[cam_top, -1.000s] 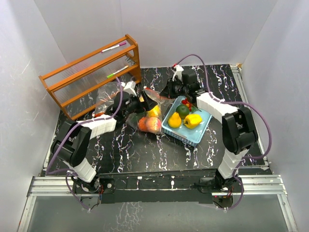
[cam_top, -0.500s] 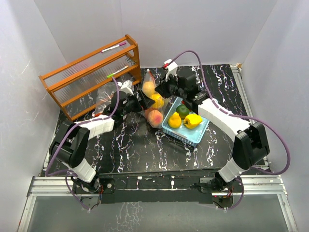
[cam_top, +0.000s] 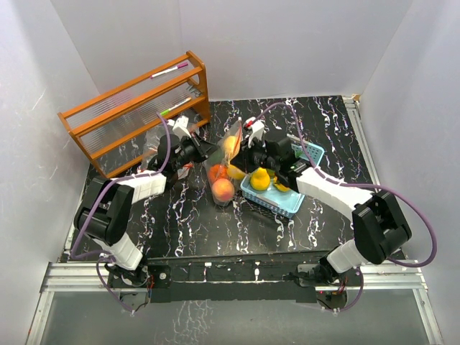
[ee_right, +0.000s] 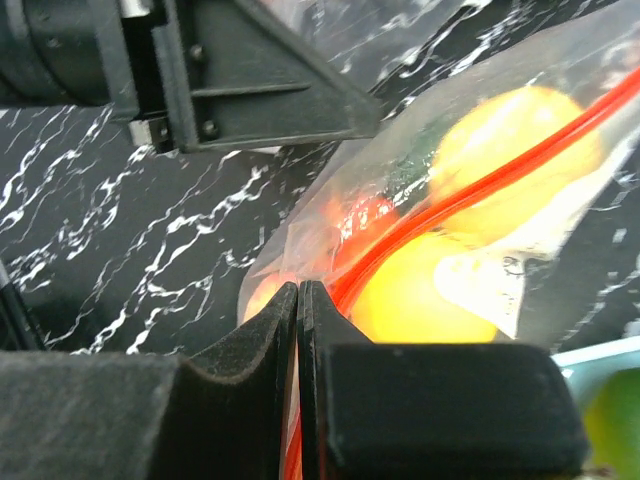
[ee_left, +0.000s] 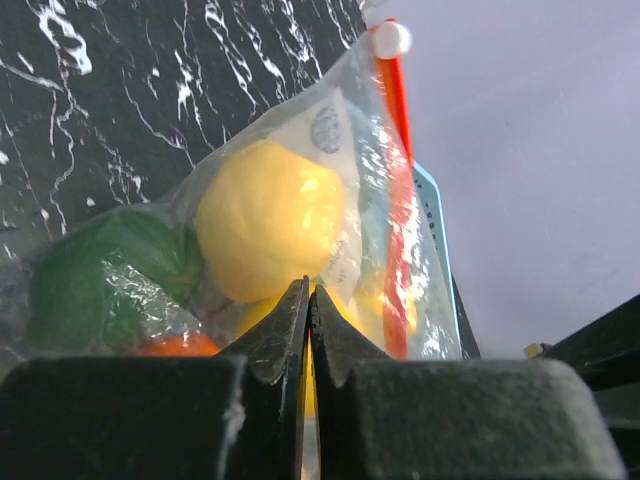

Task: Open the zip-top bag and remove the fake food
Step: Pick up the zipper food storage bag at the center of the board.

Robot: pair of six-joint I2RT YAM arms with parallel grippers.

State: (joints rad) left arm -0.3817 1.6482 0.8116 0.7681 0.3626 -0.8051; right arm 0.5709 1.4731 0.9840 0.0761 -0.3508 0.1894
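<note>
Left hand shut but empty, just beside the zip-top bag; pinching the bag w/ right hand, clamped right at the red zip strip. Held by right hand alone over the counter, just beside blue basket, w/ fake food inside: yellow, orange, green pcs.

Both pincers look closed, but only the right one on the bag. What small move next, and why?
Probably open the left pincer and bring it onto the bag's edge to help part the seal: only the right pincer is shut on the bag near its red zip strip, which looks unopened, with the fake food inside.
</note>
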